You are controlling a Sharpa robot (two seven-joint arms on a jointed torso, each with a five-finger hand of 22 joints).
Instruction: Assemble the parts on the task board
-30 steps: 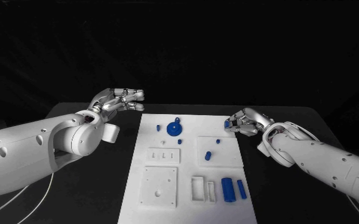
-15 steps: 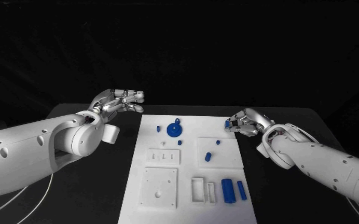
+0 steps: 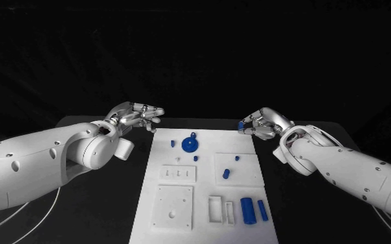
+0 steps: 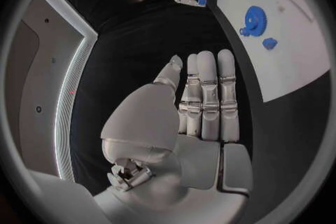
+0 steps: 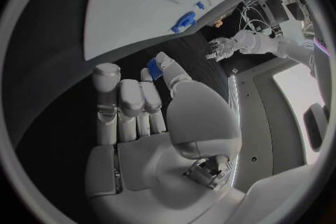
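Blue part is sitting pinched in the right hand fingers; left hand is hovering released. A loose pinch risks dropping it off the task board.

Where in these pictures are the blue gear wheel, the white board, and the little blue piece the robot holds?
blue gear (image 3: 190, 140): head view, its round face.
task board (image 3: 244, 232): head view, bare near corner.
blue part held by the right hand (image 3: 242, 125): head view, its visible end.
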